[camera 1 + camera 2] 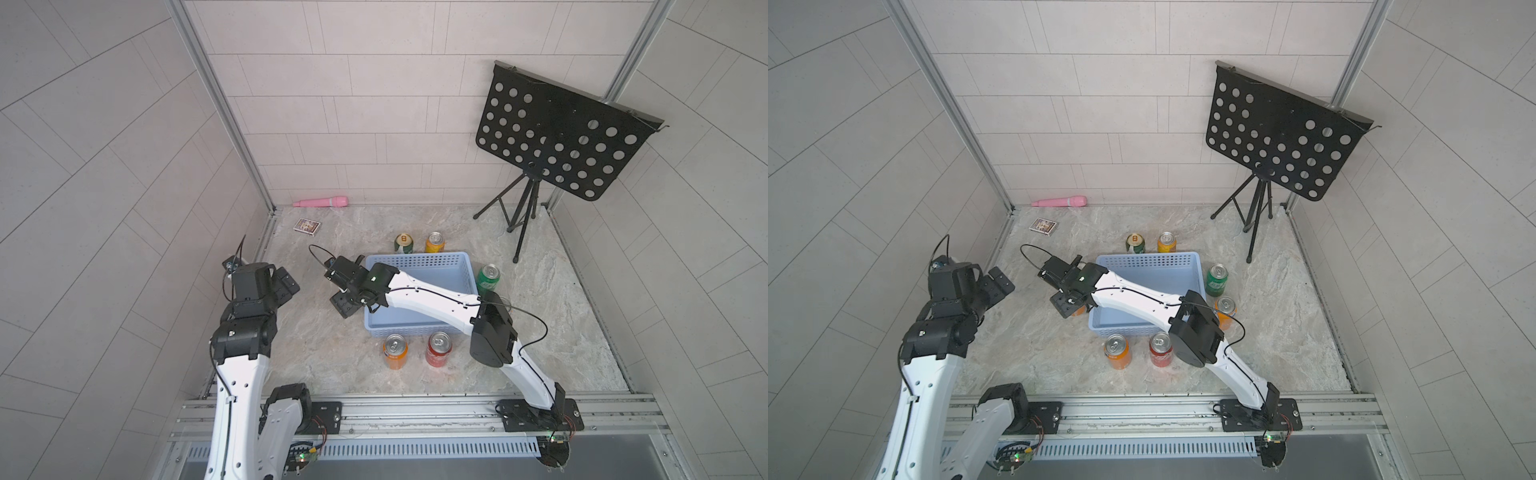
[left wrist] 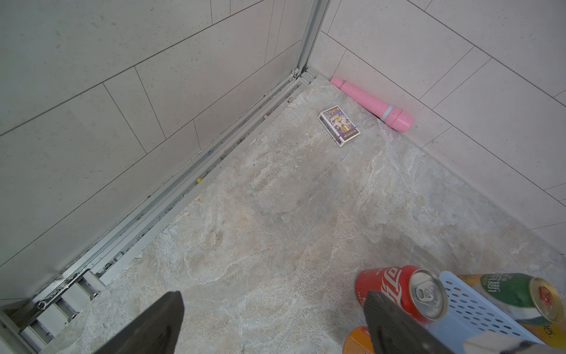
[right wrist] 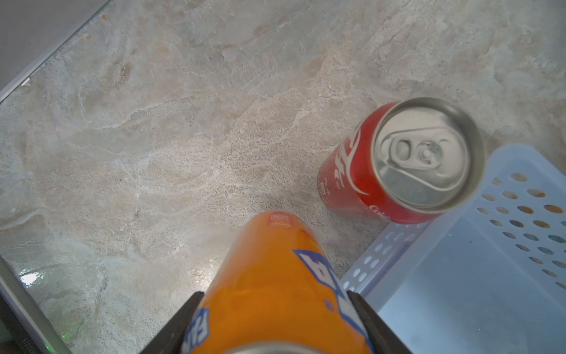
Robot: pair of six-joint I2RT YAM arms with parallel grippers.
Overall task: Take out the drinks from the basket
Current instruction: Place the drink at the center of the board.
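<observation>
Right pincer [image 3: 272,306] clamped on upright orange can [image 3: 269,275], base pointing down; left pincer [image 2: 272,295] apart

The basket [image 1: 419,261] is light blue, its walls patterned with small holes. An orange can [image 3: 275,291] is marked with blue-and-white lettering; a red can [image 3: 401,162], with white script, is topped in silver. A green can [image 1: 488,279] and a green-and-white can [image 1: 403,243] with a gold top are shown. The tabletop [image 1: 332,353] is veined in beige and grey. A pink microphone [image 2: 372,104] is ringed in pale blue; a black music stand [image 1: 557,116] is dotted with holes.
</observation>
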